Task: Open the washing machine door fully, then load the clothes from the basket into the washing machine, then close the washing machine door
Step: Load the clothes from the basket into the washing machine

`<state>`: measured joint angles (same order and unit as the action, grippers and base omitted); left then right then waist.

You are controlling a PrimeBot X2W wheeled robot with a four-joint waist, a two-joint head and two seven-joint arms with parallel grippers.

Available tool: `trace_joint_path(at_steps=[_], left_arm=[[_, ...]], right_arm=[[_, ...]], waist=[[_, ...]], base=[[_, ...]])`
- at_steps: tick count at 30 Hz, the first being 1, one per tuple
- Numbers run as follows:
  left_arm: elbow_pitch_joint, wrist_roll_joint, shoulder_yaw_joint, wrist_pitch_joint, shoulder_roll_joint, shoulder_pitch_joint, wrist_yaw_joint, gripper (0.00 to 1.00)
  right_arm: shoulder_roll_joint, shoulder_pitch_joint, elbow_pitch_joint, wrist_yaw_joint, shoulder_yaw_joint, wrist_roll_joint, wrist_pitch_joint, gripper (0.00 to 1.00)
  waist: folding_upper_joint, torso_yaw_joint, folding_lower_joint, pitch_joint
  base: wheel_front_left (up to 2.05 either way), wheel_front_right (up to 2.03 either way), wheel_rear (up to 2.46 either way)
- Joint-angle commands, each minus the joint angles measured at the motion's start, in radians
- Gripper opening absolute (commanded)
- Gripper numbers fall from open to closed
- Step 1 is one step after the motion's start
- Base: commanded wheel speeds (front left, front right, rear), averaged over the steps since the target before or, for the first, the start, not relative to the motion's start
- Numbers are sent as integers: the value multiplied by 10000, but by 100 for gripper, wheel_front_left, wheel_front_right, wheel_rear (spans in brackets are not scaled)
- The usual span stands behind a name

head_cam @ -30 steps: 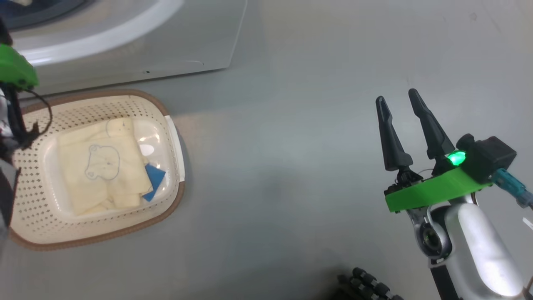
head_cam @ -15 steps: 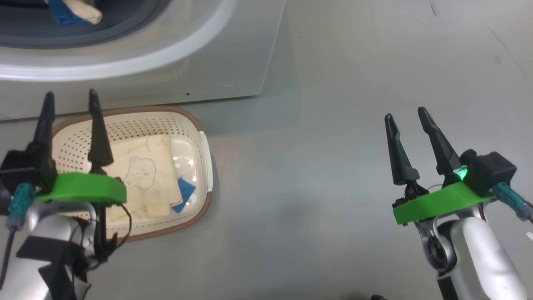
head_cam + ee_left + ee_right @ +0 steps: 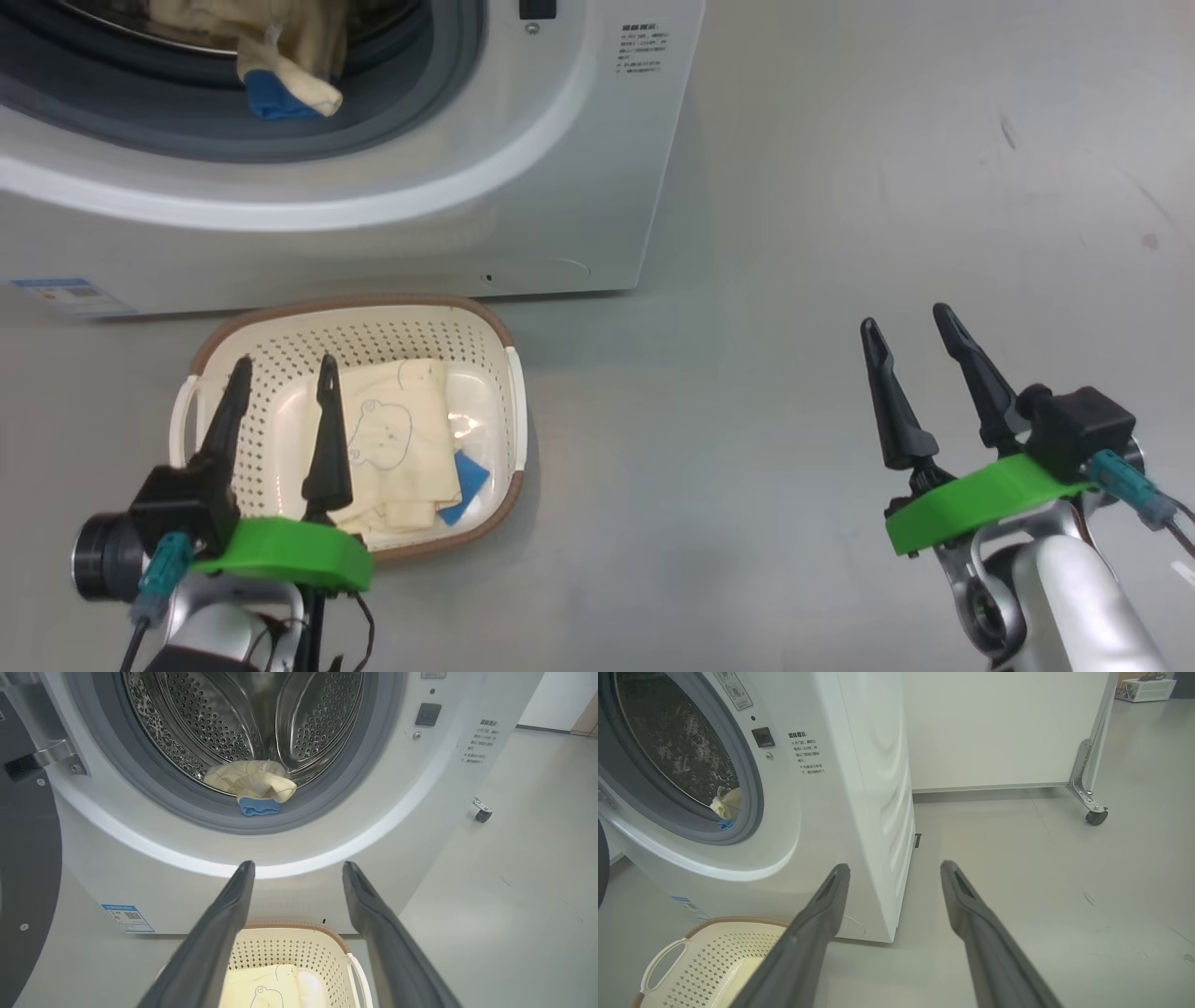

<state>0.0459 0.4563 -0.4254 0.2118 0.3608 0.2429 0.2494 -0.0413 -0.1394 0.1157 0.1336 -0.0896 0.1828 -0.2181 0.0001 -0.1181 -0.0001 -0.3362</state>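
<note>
The washing machine (image 3: 560, 187) stands open, its door (image 3: 28, 868) swung out to the left on its hinge. One cream garment with a blue cuff (image 3: 252, 784) lies at the drum's front lip, also seen in the head view (image 3: 280, 75). The basket (image 3: 495, 345) sits on the floor before the machine. It holds a folded cream garment with a bear face (image 3: 401, 448). My left gripper (image 3: 284, 364) hovers open over the basket's near left part, holding nothing. My right gripper (image 3: 905, 317) is open over bare floor to the right.
A grey floor (image 3: 747, 420) stretches to the right of the basket. Beyond the machine's right side stands a white panel on a caster wheel (image 3: 1095, 816). A blue energy sticker (image 3: 127, 917) marks the machine's lower left front.
The head camera has swung, so the whole picture slid down and the drum opening came into sight. My left gripper, at the left edge before, now stands over the basket. Both grippers stay open.
</note>
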Motion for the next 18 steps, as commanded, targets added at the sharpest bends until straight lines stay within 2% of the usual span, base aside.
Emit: trace_joint_path(at_steps=[1,18], left_arm=[[-243,-47,345,115,142,7,1710,100],[36,74,238,227,18,-287,1726,100]], right_arm=[[-89,67,-352,-29,-143,-74,75,100],[-89,554,-818,-29,-23,-117,433,100]], waist=[[-1,118,1,264],[-1,248,1,654]], base=[[0,0,0],[0,0,0]])
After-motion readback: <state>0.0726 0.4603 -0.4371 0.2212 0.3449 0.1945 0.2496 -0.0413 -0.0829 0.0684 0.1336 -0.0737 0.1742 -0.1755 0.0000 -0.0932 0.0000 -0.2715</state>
